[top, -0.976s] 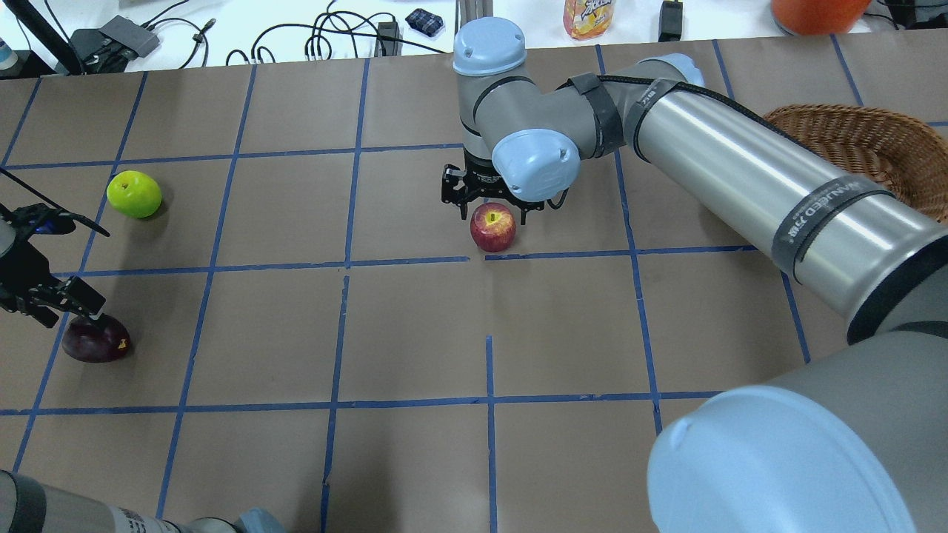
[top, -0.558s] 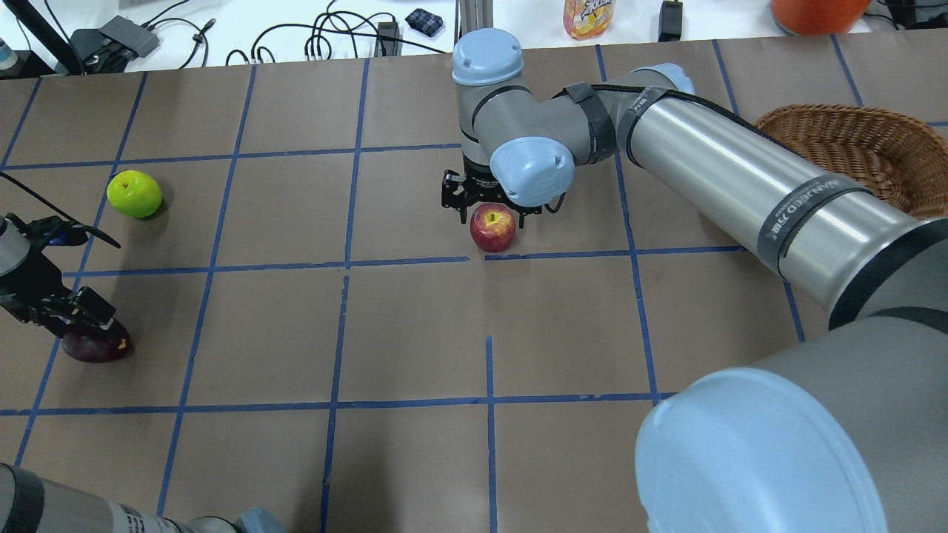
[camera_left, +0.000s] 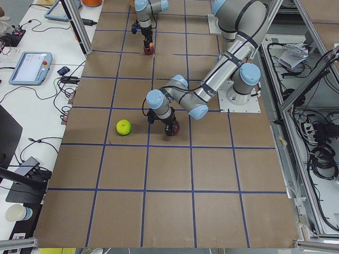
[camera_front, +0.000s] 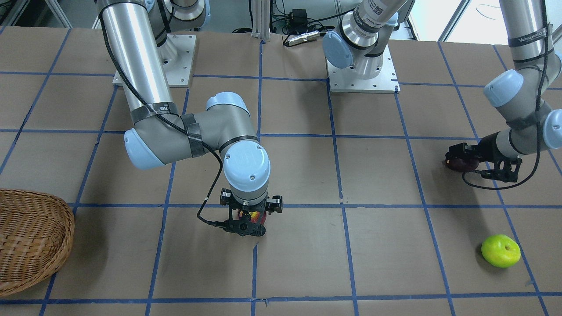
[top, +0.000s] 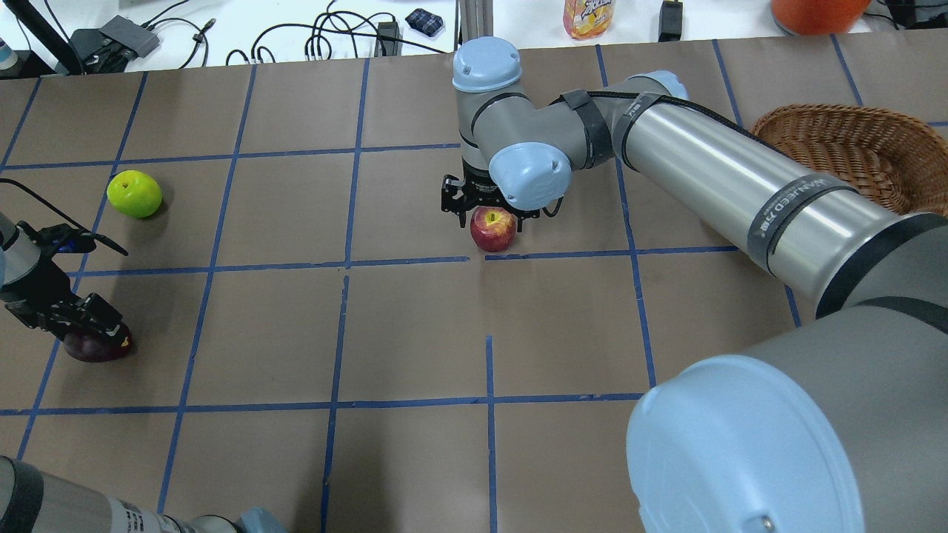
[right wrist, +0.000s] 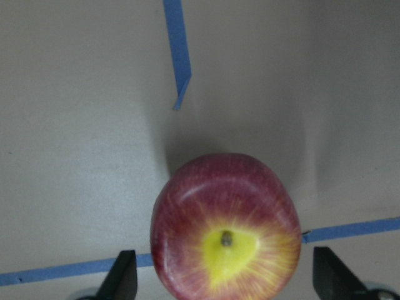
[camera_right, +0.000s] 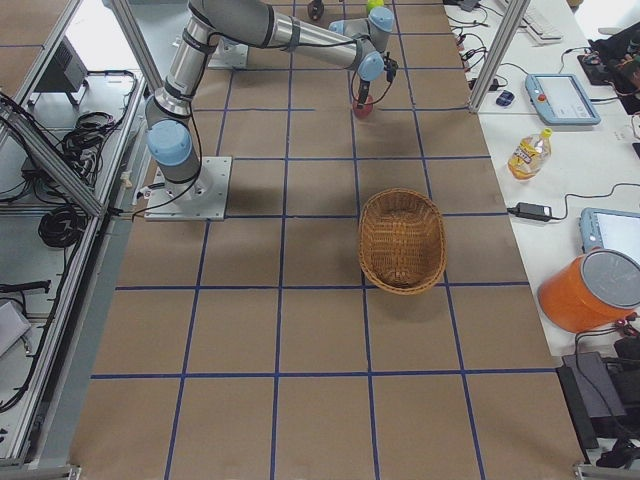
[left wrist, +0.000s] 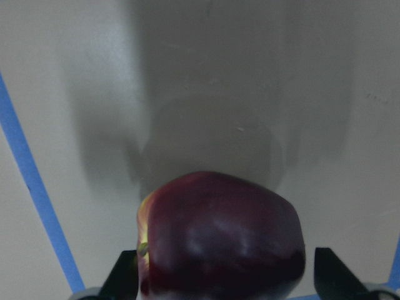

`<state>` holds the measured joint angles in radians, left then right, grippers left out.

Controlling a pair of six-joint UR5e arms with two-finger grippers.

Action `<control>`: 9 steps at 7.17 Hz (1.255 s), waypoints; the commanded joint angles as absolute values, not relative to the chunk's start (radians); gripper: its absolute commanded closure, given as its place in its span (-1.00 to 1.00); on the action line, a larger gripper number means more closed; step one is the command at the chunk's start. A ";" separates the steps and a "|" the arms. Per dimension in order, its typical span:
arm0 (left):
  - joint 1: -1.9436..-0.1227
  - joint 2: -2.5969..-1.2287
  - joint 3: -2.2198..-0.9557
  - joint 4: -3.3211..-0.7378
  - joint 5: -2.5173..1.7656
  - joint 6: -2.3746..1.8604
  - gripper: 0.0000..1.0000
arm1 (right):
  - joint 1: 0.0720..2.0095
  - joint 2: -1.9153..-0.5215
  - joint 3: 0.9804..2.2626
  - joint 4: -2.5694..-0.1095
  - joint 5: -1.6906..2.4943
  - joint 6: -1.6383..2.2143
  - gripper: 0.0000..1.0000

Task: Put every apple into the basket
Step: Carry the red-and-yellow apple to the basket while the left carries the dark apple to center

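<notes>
Three apples all lie on the tabletop (top: 415, 333), outside the basket (camera_right: 402, 240), which sits at the far right.

I see the red apple (top: 493, 228) near the middle, stem dimple up, well apart from the basket. My right gripper (camera_front: 250, 218) hangs straight over it. In the right wrist view its fingers (right wrist: 122, 275) stand apart, one on each side of the apple, with a narrow strip of tabletop showing between each finger and the skin.

I see the maroon apple (left wrist: 219, 237) at the near left. My left gripper (top: 92, 329) is down over it. Its fingers (left wrist: 125, 275) are spread wide enough to straddle the fruit and sit close to its sides; I cannot tell whether they touch it.

I see the green apple (top: 134, 194) at the left, farther off than the maroon one, apart from both grippers.
</notes>
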<state>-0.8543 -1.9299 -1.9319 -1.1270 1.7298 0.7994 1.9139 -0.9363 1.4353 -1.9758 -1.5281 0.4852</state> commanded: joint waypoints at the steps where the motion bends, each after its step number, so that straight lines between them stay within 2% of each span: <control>1: -0.856 -1.931 -1.944 -1.105 1.729 0.799 -1.00 | 1.913 -0.899 1.442 -2.073 -1.529 0.462 -0.66; 2: -0.859 -1.924 -1.939 -1.104 1.727 0.801 -0.86 | 1.913 -0.900 1.439 -2.072 -1.528 0.442 0.58; 3: -0.864 -1.902 -1.937 -1.104 1.726 0.802 -0.54 | 1.913 -0.911 1.436 -2.068 -1.526 0.443 1.00; 4: -0.865 -1.898 -1.933 -1.106 1.726 0.805 -0.20 | 1.910 -0.937 1.436 -2.051 -1.525 0.449 1.00; 5: -0.868 -1.896 -1.933 -1.106 1.726 0.807 0.04 | 1.887 -1.000 1.427 -1.975 -1.525 0.446 1.00; 7: -0.873 -1.879 -1.919 -1.114 1.724 0.808 0.16 | 1.782 -1.121 1.425 -1.863 -1.536 0.395 1.00; 9: -0.981 -1.839 -1.832 -1.192 1.650 0.796 0.25 | 1.599 -1.211 1.431 -1.774 -1.537 0.119 1.00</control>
